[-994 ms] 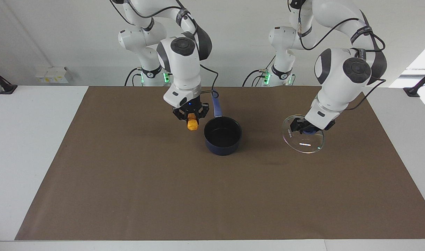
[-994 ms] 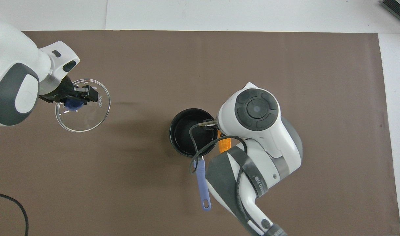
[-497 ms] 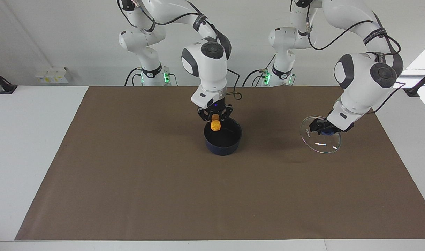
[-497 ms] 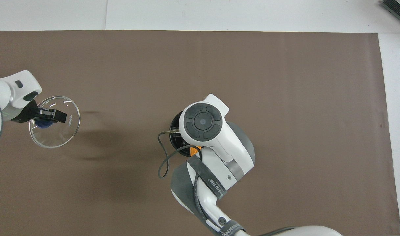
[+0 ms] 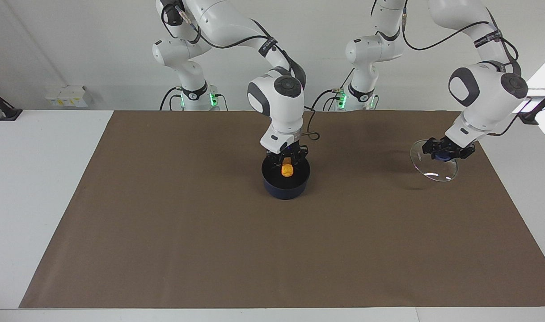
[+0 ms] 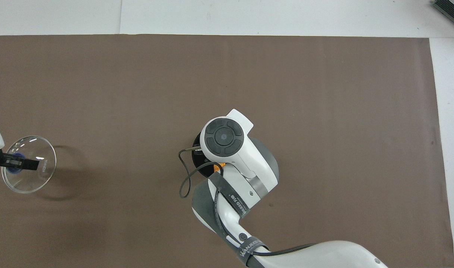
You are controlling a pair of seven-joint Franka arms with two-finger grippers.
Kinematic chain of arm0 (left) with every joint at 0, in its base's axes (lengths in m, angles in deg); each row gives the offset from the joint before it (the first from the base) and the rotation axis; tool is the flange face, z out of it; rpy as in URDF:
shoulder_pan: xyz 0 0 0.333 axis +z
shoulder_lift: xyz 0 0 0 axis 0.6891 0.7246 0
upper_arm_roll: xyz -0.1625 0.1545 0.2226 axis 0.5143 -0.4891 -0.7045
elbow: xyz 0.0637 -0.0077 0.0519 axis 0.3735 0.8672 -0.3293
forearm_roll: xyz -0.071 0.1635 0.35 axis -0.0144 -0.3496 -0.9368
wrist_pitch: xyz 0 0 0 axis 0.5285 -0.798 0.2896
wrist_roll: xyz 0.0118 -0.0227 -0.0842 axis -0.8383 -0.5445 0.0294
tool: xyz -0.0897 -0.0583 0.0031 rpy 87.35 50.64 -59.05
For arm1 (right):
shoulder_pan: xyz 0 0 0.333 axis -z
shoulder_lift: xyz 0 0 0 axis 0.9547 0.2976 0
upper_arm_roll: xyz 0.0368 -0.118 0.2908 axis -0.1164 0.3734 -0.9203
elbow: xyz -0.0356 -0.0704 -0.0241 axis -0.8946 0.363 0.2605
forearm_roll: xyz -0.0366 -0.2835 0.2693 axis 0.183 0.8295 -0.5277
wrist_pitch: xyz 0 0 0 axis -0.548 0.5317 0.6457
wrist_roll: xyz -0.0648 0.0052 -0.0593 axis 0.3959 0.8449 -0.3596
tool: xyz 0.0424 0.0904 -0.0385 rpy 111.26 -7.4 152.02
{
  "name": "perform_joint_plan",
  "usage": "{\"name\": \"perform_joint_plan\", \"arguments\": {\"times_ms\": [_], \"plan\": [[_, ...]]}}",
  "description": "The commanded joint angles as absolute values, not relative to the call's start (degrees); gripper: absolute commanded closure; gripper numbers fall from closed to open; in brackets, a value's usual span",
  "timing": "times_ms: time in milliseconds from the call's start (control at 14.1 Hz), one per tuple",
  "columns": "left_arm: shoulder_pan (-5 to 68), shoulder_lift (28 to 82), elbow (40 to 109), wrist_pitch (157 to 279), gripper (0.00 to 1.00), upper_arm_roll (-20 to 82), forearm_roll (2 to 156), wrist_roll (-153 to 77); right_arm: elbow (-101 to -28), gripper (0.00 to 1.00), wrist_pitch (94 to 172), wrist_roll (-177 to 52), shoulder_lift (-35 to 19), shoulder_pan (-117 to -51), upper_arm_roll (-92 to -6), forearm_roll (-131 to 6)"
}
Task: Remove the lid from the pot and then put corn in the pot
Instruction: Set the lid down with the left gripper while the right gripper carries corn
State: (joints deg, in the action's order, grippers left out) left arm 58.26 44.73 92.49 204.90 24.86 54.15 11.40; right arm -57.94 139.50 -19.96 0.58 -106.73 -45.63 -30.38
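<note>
The dark-blue pot [image 5: 285, 187] stands on the brown mat at mid-table, with its handle hidden by the right arm. My right gripper [image 5: 287, 163] is in the pot's mouth, shut on the orange-yellow corn [image 5: 288, 170], which hangs inside the rim. In the overhead view the right arm covers the pot, leaving only a sliver of the rim [image 6: 195, 158] and of the corn [image 6: 222, 164]. My left gripper [image 5: 447, 153] is shut on the blue knob of the glass lid [image 5: 437, 170]. It holds the lid tilted over the mat at the left arm's end. The lid also shows in the overhead view [image 6: 35, 178].
The brown mat [image 5: 209, 232] covers most of the white table. Small white boxes [image 5: 66, 95] sit by the wall at the right arm's end. Black clamp posts [image 5: 4, 112] stand at both table ends. A dark object [image 6: 450, 8] lies at a table corner farthest from the robots.
My right gripper carried the corn from beside the pot to over it and down into its mouth. My left gripper moved the lid away from the pot, toward the left arm's end.
</note>
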Motion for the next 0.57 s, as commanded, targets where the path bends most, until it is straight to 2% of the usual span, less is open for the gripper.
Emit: {"name": "perform_joint_plan", "arguments": {"times_ms": [0, 355, 426, 497], "plan": [[62.53, 42.57, 99.1, 212.0, 1.0, 25.54, 53.58, 17.74, -58.37, 0.6, 140.34, -19.51, 1.14, -106.87, -45.53, -30.75], [67.82, 44.42, 102.99, 219.67, 1.0, 25.45, 53.58, 28.13, -56.62, 0.57, 140.33, -20.04, 1.76, -105.38, -45.53, -30.66], [67.82, 44.77, 102.56, 219.5, 0.21, 25.45, 53.58, 28.49, -56.53, 0.57, 140.42, -20.04, 1.93, -105.38, -45.53, -30.75], [67.82, 44.86, 102.29, 219.24, 0.0, 25.45, 53.58, 28.75, -56.61, 0.57, 140.77, -20.12, 1.94, -105.29, -45.53, -30.83]]}}
